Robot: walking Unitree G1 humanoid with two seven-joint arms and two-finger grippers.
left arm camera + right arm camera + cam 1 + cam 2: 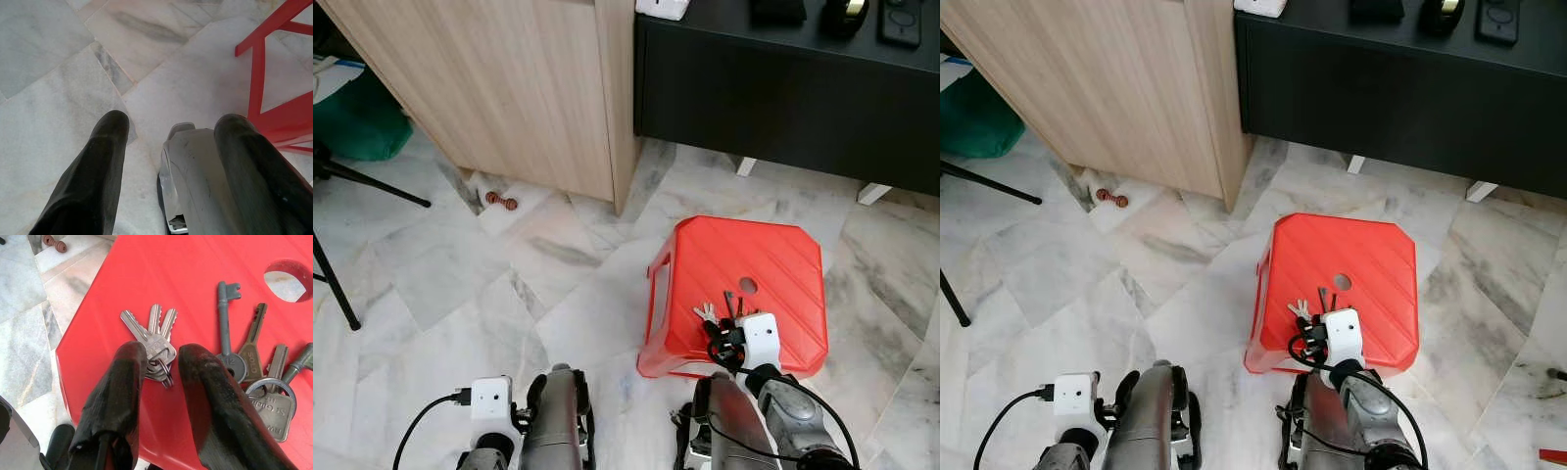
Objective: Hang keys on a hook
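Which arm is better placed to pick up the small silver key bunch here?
Right. The right gripper hangs open over the red stool, fingers either side of the silver keys. The left gripper is high over the floor, beside the stool.

The floor [460,284] is pale grey-veined marble tile. A light wood cabinet [509,88] stands at the upper left, and beside it a black low cabinet [783,98] on white feet. A red plastic stool [773,264] sits on the tiles below them. Black tripod legs [352,181] cross the left edge.
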